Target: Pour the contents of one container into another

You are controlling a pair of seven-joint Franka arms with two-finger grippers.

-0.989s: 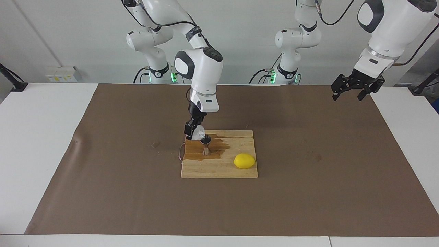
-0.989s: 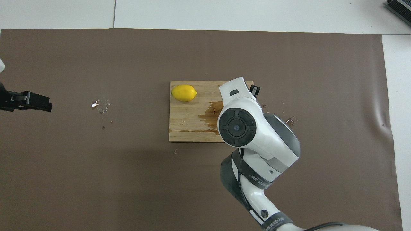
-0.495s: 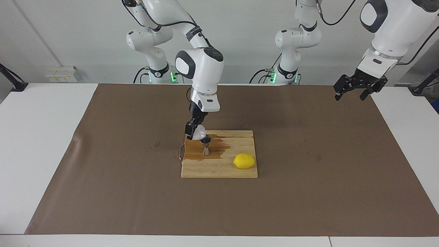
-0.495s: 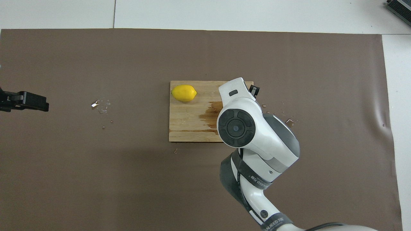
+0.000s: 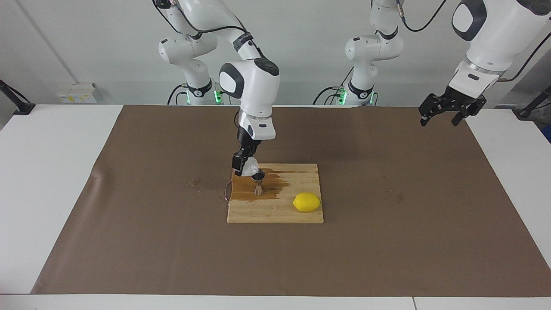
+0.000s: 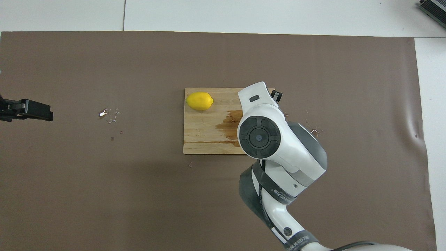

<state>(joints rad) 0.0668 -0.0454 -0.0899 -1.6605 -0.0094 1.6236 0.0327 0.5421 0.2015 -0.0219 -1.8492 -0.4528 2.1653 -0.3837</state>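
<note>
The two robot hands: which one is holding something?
The right gripper. It is shut on the tipped white cup just above the steel jigger on the board. The left gripper hangs open, holding nothing.

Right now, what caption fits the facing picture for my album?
Right gripper tips a plastic cup over the steel jigger on a wet cutting board beside a lemon.

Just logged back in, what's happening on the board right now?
The right tool is shut on the small translucent white plastic cup, tipped over the shiny steel hourglass jigger, which stands upright on the wooden cutting board. A dark wet stain spreads around the jigger. A yellow lemon lies on the same board. The left tool waits open, raised over the left arm's end of the table.
</note>
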